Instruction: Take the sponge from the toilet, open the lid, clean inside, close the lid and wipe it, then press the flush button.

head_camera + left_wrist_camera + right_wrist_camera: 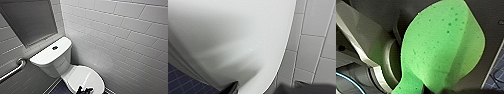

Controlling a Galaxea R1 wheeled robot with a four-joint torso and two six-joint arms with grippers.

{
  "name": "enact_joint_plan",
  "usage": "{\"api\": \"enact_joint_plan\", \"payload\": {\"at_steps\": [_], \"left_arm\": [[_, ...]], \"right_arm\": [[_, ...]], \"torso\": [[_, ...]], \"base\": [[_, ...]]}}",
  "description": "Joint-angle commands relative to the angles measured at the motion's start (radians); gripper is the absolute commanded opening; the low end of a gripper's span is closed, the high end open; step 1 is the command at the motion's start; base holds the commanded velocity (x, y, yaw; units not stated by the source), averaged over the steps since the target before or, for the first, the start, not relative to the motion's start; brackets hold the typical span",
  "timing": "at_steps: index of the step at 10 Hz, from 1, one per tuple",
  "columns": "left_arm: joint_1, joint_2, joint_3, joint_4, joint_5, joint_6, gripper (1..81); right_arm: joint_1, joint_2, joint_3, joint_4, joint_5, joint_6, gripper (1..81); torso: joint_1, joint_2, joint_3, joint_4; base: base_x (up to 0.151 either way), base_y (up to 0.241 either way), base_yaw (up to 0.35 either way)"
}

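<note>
On my left wrist feed I see a white glossy curved toilet close up, with soft grey shading across it. Past one side of the curve stands a wall of pale grey rectangular tiles with darker grout. Past the other side lies a dark blue tiled floor. Blurred dark shapes sit nearest me; I cannot tell what they are.

I see soft, even light with a glare streak on the lid. Wall tiles bow toward 3 o'clock.

Folded green sponge; white lid down.
</note>
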State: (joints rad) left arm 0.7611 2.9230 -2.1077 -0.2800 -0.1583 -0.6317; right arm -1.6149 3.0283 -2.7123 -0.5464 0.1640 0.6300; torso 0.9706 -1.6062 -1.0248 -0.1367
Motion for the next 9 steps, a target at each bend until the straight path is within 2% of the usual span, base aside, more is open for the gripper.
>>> {"api": "enact_joint_plan", "payload": {"at_steps": [1,3,5,9], "left_arm": [[-0.075,-0.014,0.070,0.019,0.062,0.009,81.1],[-0.064,-0.050,0.132,0.021,0.062,0.012,81.1],[-0.062,-0.050,0.129,0.024,0.063,0.012,81.1],[-0.067,0.050,-0.037,0.041,0.068,0.010,81.1]], "right_arm": [[0.005,0.002,-0.001,0.000,-0.043,0.002,1.0],[0.011,0.010,-0.003,-0.003,-0.049,0.002,1.0],[0.016,0.013,-0.001,-0.006,-0.055,0.002,1.0],[0.012,0.013,-0.004,-0.004,-0.060,0.002,1.0]], "torso": [[0.000,0.000,0.000,0.000],[0.000,0.000,0.000,0.000],[0.000,0.000,0.000,0.000],[0.000,0.000,0.000,0.000]], "base": [[0.000,0.000,0.000],[0.000,0.000,0.000],[0.000,0.000,0.000],[0.000,0.000,0.000]]}}
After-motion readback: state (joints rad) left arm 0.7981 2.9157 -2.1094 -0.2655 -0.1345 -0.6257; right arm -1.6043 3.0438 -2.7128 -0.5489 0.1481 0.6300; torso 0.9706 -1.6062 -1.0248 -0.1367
